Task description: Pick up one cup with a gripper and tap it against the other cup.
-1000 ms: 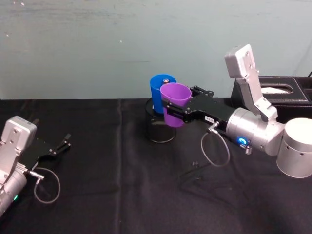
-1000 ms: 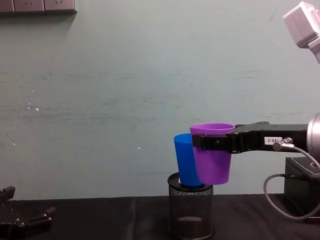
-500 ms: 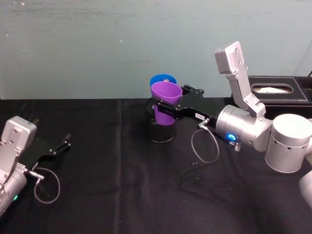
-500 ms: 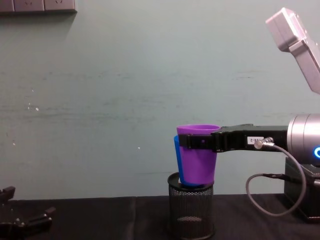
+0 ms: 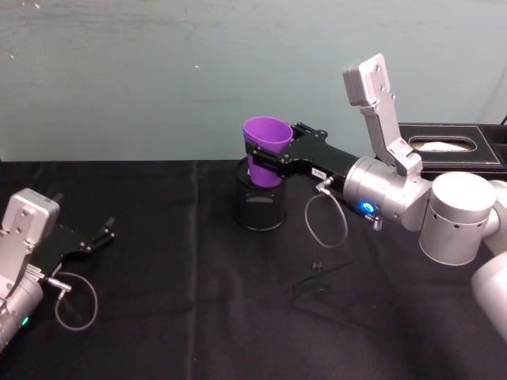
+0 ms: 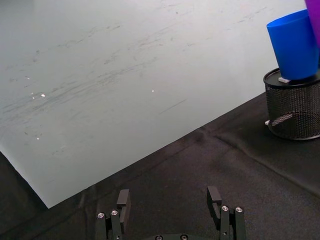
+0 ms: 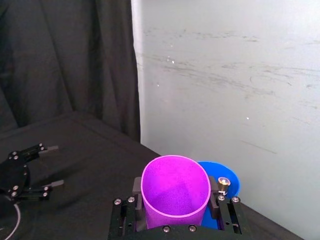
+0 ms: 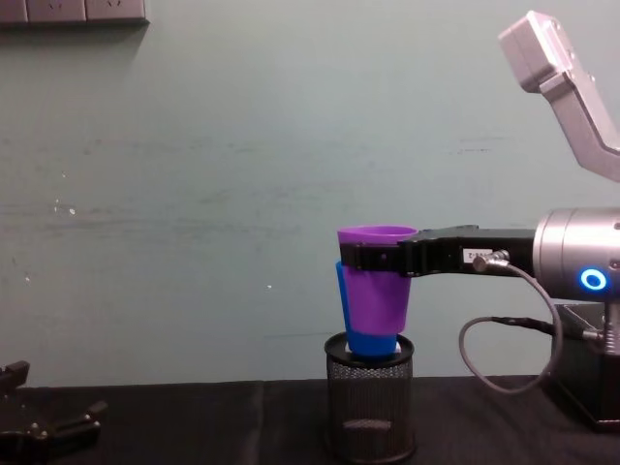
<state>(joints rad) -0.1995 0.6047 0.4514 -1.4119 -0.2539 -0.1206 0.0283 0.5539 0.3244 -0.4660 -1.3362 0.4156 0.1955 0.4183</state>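
Your right gripper (image 5: 268, 162) grips the purple cup (image 5: 268, 136), apparently touching the blue cup (image 6: 295, 47) on the mesh holder (image 5: 260, 212) at 12 o'clock. Pushing toward 9 o'clock could topple the holder. Your left gripper (image 6: 168, 196) sits released at 8 o'clock.

A pale grey-green wall (image 5: 158, 79), scuffed with faint streaks, stood behind a table (image 5: 198, 317) draped in black cloth. White socket plates (image 8: 73, 10) sat at eleven o'clock in the chest view; a black tissue box (image 5: 451, 146) lay at three o'clock in the head view.
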